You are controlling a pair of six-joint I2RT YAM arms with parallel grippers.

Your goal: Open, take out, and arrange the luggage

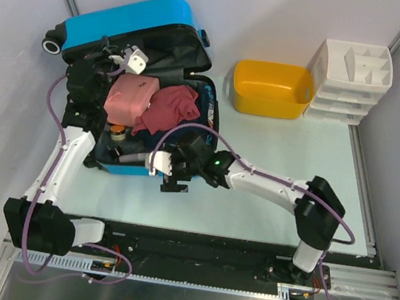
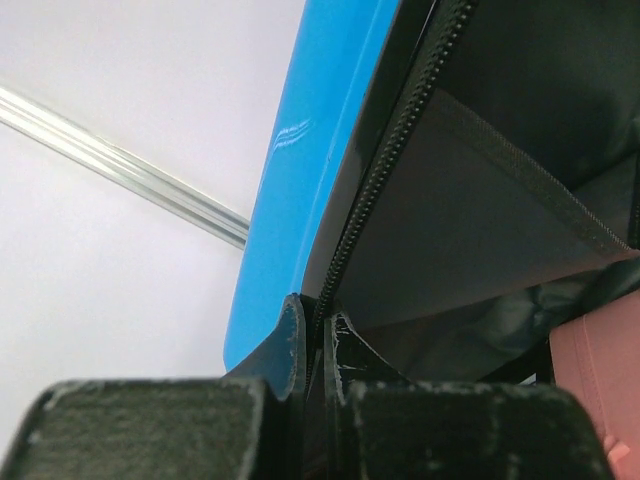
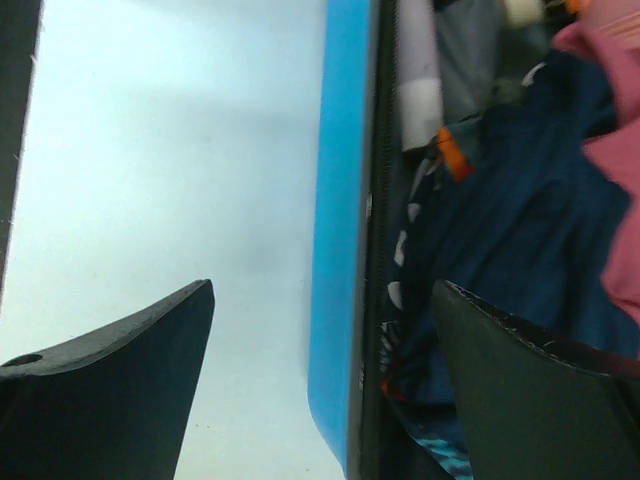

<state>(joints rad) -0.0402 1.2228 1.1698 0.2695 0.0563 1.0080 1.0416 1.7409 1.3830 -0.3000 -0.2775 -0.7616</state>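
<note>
Luggage (image 1: pixel 129 21) lies open at the far left of the table (image 1: pixel 275 146), its bright-blue lid tipped back toward the wall and its lower half packed full. On the blue shell, seen from my left wrist, sits a small white mark (image 2: pixel 290 132); it may be print or a scuff, and I cannot read it.

My left claw (image 2: pixel 320 345) is clenched on the lid's rim, with the black zipper band pinched between the fingers (image 2: pixel 290 340).

My right claw (image 3: pixel 322 287) is spread wide, astride the near blue wall. One finger is outside over the table and the other inside above a navy printed cloth (image 3: pixel 500 250); it grips nothing.

Inside lie a pink pouch (image 1: pixel 129 99) and a dark red garment (image 1: pixel 172 109). A yellow tub (image 1: pixel 272 89) and a white drawer unit (image 1: pixel 350 81) stand to the right, apart from the case.
</note>
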